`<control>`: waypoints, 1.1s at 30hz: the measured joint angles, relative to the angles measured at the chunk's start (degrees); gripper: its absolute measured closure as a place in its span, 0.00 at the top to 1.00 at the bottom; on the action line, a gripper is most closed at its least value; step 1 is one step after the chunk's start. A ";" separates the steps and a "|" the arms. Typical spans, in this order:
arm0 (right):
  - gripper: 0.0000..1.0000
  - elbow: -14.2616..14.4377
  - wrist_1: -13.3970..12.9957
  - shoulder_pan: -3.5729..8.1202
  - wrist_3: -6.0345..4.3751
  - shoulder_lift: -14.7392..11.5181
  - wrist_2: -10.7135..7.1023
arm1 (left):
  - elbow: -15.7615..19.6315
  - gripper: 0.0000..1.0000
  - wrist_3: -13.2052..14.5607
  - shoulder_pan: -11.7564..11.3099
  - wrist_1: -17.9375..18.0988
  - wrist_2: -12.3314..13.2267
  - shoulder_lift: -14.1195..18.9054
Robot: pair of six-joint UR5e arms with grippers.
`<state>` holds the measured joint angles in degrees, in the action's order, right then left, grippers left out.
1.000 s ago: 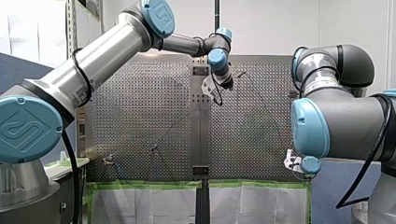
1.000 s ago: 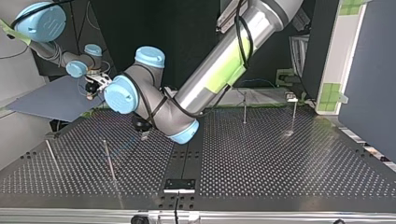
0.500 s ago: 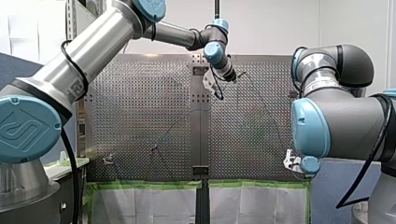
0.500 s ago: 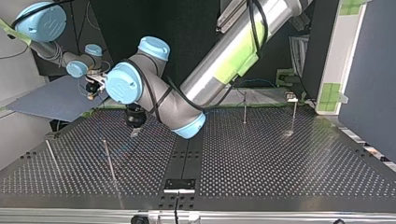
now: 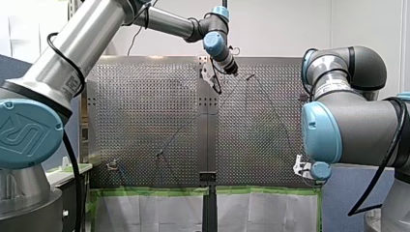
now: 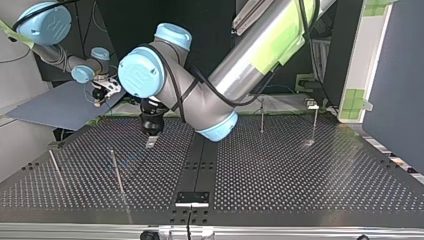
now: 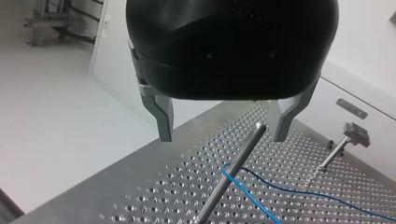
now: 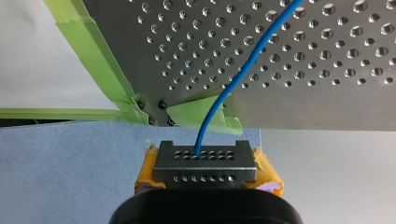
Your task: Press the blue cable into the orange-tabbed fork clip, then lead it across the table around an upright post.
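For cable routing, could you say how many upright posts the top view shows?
4: leftmost post at the view's left, second post beside it, third post and fourth post further back at right; my left arm may hide more.

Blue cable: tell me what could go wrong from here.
The right gripper is shut on the blue cable; a hard pull could slip it from the grip. The cable only loops loosely round the post, so it may ride up and off the top. The left gripper hangs open with the post's tip beyond its fingers; a sideways move might knock the post.
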<state>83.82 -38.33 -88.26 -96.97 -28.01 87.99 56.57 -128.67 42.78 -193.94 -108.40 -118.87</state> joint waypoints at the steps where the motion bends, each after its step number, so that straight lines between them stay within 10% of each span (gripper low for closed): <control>1: 0.00 0.00 0.00 -0.01 0.00 0.00 0.00 | 0.46 1.00 0.47 -0.04 0.00 0.31 0.48; 13: 0.00 0.00 0.24 -0.03 0.08 0.00 -0.16 | 0.95 1.00 7.02 0.33 -0.29 6.52 6.17; 33: 0.00 0.00 0.36 -0.02 0.10 0.00 -0.26 | -9.54 1.00 18.02 2.13 -8.48 6.96 -2.00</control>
<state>83.81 -37.98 -88.27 -96.88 -28.00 87.73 47.03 -110.65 44.90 -202.42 -101.44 -120.87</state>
